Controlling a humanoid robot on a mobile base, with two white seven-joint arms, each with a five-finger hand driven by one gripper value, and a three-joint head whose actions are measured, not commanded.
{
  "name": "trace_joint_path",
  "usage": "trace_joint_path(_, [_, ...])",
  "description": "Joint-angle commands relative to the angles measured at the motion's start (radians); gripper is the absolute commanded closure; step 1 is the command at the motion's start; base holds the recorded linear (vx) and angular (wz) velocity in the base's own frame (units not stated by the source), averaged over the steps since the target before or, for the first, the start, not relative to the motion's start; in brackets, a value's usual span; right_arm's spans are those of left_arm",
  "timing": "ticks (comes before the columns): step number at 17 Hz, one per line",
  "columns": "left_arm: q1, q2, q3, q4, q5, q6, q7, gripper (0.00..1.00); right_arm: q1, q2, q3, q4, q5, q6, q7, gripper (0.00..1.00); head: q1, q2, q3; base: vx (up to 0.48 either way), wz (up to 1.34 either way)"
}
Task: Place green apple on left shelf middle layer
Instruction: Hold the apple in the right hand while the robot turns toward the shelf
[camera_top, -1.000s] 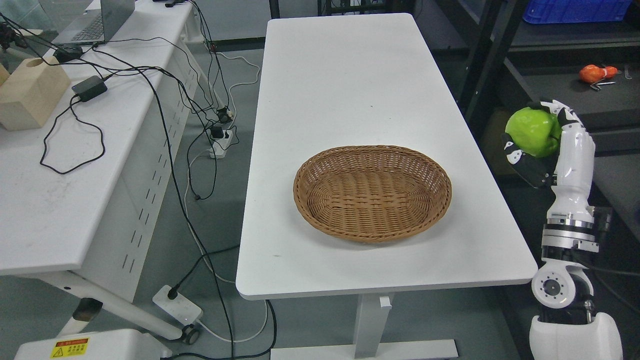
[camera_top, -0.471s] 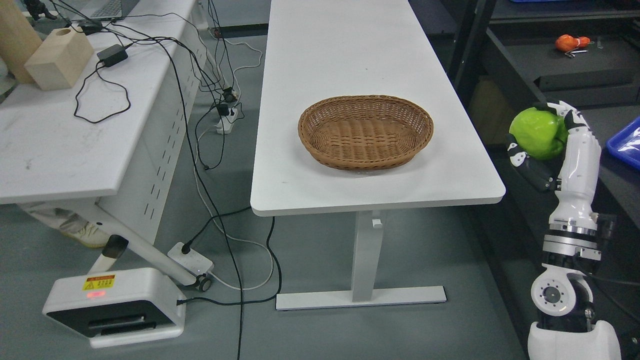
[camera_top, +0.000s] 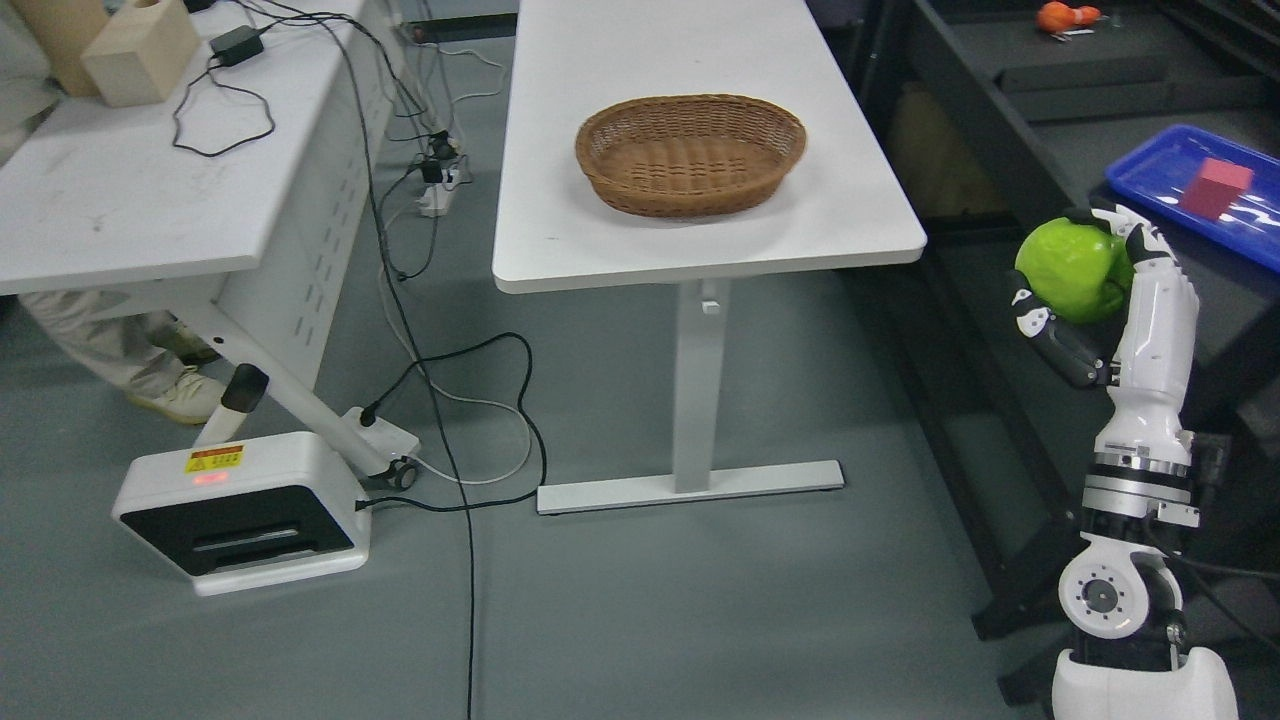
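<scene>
We held the glossy, bright green apple (camera_top: 1072, 271) high in our white-and-black right hand (camera_top: 1090, 300), fingers curled under and over it so it could not roll out while the base travelled. We kept it raised, well clear of the white worktop (camera_top: 700, 230) and its empty oval wicker basket (camera_top: 690, 152) off to the hand's left. The dark metal shelf (camera_top: 960, 130) stood just behind the hand. The apple looked smooth, round and slightly lobed.

One basket (camera_top: 690, 152), one apple (camera_top: 1070, 270), perhaps two tables (camera_top: 560, 250).
</scene>
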Motion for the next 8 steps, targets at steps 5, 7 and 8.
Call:
trace_joint_path(5, [-0.001, 0.017, 0.0, 0.0, 0.0, 0.0, 0.001, 0.0, 0.017, -0.011, 0.0, -0.01, 0.0, 0.001, -0.001, 1.0, 0.0, 0.0, 0.0, -0.378, -1.58])
trace_joint_path(7, [-0.001, 0.017, 0.0, 0.0, 0.0, -0.002, 0.001, 0.0, 0.017, -0.011, -0.005, -0.01, 0.0, 0.002, -0.001, 1.0, 0.0, 0.0, 0.0, -0.11, -2.22])
trace_joint_path(8, [-0.001, 0.017, 0.0, 0.0, 0.0, 0.0, -0.001, 0.0, 0.017, -0.011, -0.005, -0.01, 0.0, 0.002, -0.001, 1.0, 0.0, 0.0, 0.0, -0.021, -1.98])
